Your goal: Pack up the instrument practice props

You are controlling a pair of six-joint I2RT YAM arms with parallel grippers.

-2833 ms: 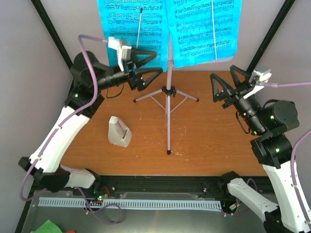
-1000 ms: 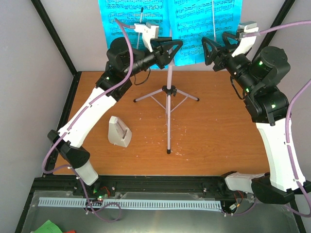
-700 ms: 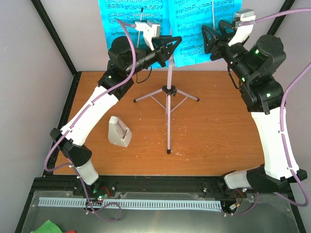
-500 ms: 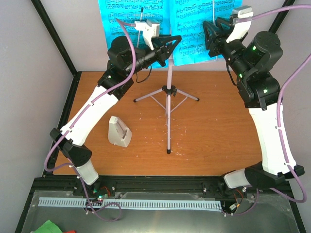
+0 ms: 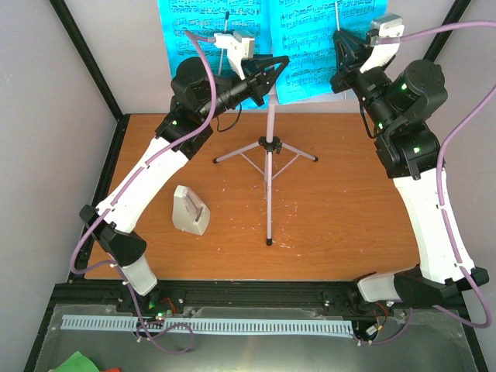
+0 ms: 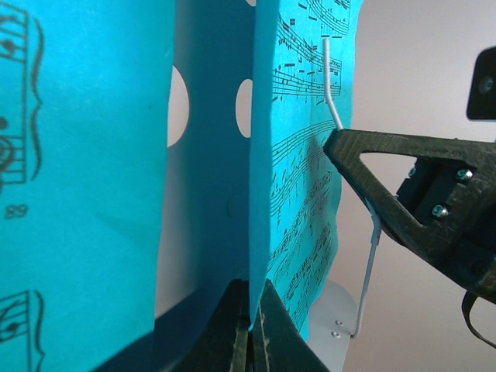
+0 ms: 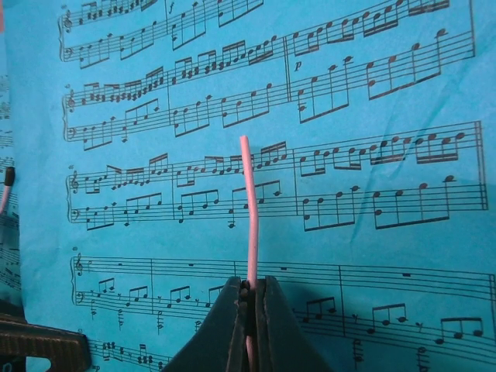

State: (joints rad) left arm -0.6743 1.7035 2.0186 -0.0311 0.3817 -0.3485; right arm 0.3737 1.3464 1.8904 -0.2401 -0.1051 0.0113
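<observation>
**Both pincers closed at the music stand's tray**

At the left of the wooden surface [image 5: 341,225] the white metronome [image 5: 190,211] stands by itself, well apart from either arm and from the tripod feet.

The left arm reaches up and across to the lower middle of the tray. In its wrist view the left pincer [image 6: 249,314] has its fingertips pressed together on the edge of one of the cyan sheet-music pages [image 5: 318,46], where that page's side edge runs straight down between them. Just beside it, a strip of the perforated tray [image 6: 203,194] shows between the two pages, with two round holes visible.

In the centre, the pale lilac music stand [image 5: 268,178] is upright on the surface, its three legs spread, the pages spread across its tray at the back.

To the right, the right arm is raised high against the right-hand page. The right pincer [image 7: 249,298] is clamped on the thin wire page holder [image 7: 246,194], which rises from between the fingertips and lies against the printed staves, bending slightly partway up.
</observation>
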